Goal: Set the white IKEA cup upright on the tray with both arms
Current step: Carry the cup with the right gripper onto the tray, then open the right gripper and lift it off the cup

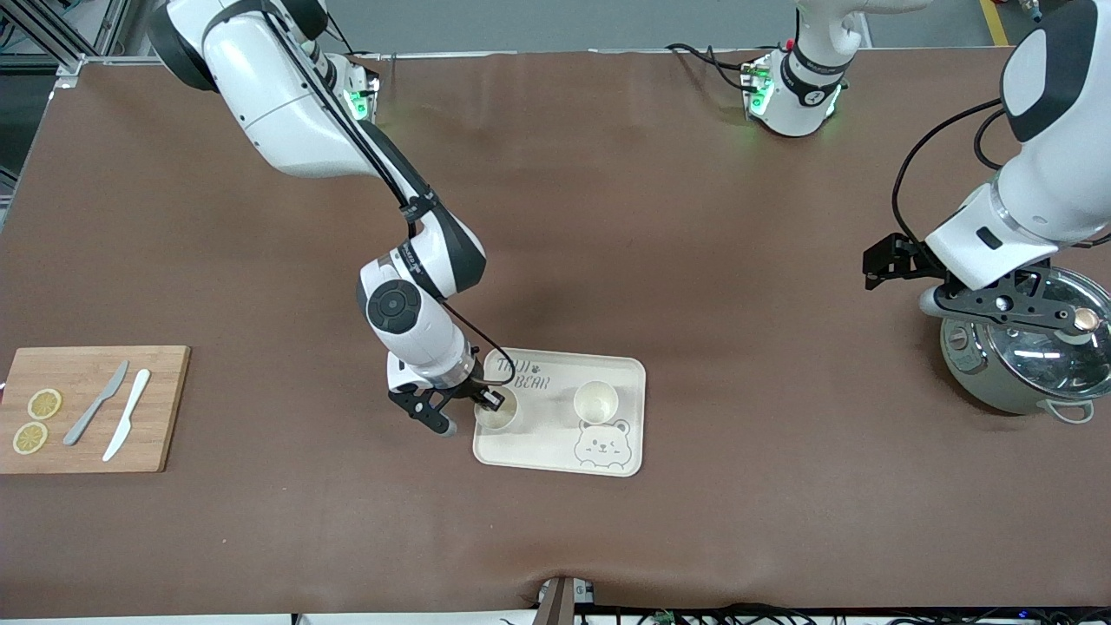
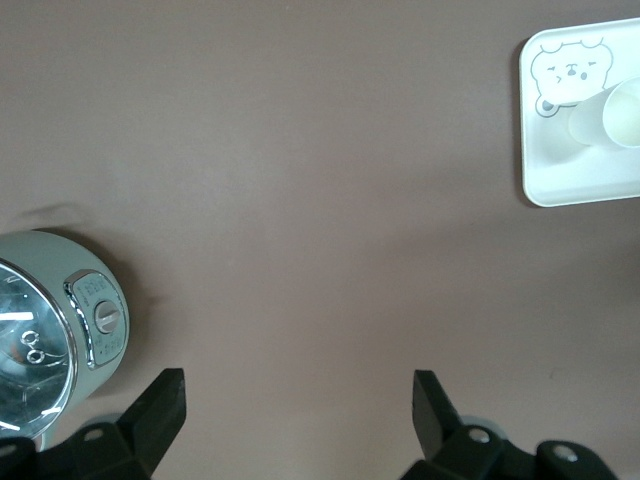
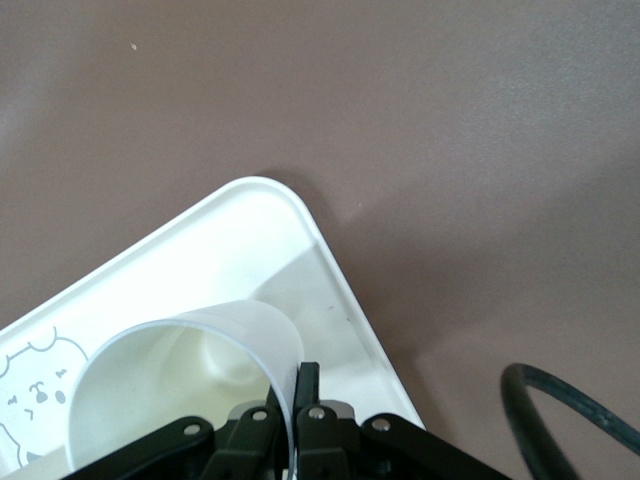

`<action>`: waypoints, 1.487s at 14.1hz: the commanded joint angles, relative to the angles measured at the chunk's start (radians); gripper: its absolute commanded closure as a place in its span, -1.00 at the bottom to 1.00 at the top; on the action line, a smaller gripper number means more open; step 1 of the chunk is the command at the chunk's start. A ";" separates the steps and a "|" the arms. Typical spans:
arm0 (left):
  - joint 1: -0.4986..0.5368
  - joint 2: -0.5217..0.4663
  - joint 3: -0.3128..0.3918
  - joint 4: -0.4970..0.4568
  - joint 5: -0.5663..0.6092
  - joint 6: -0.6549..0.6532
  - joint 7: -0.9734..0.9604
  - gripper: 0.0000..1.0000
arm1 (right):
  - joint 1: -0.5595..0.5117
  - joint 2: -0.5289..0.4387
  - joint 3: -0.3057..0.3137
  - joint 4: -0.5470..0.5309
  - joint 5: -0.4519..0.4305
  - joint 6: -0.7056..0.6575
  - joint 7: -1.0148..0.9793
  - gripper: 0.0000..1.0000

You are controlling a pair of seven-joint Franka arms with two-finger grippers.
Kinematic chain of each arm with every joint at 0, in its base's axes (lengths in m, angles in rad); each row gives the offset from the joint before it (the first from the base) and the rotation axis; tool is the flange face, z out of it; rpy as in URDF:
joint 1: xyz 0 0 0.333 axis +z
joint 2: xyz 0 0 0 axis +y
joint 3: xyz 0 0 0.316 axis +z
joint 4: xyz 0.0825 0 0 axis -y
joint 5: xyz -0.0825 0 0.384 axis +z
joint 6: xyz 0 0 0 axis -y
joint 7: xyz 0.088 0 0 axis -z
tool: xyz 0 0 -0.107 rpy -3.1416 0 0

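Observation:
The cream tray (image 1: 555, 434) with the bear drawing lies near the table's middle. One white cup (image 1: 595, 401) stands upright on it beside the bear face. My right gripper (image 1: 486, 401) is shut on the rim of a second white cup (image 1: 497, 415), upright at the tray's end toward the right arm. In the right wrist view, one of the fingers (image 3: 307, 385) is outside the cup (image 3: 170, 390) wall and one inside, over the tray (image 3: 240, 230). My left gripper (image 1: 878, 260) is open and empty (image 2: 300, 400), beside the cooker, away from the tray (image 2: 575, 185).
A pale green cooker with a glass lid (image 1: 1024, 356) stands at the left arm's end, and also shows in the left wrist view (image 2: 60, 320). A wooden cutting board (image 1: 87, 408) with lemon slices and two knives lies at the right arm's end.

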 commanded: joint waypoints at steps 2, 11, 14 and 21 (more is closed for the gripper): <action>0.008 -0.010 -0.004 -0.012 0.021 -0.001 -0.011 -1.00 | 0.013 0.023 -0.012 0.028 0.000 0.010 0.017 1.00; -0.005 0.040 -0.005 0.031 0.010 0.019 -0.014 -1.00 | 0.016 0.011 -0.014 0.029 -0.003 0.002 0.015 -1.00; -0.012 0.042 -0.005 0.035 0.020 0.019 -0.014 -1.00 | 0.010 -0.048 -0.012 0.029 0.000 -0.033 0.009 -1.00; -0.007 0.042 -0.005 0.035 0.024 0.021 -0.014 -1.00 | -0.024 -0.432 -0.006 0.026 0.014 -0.647 -0.112 -1.00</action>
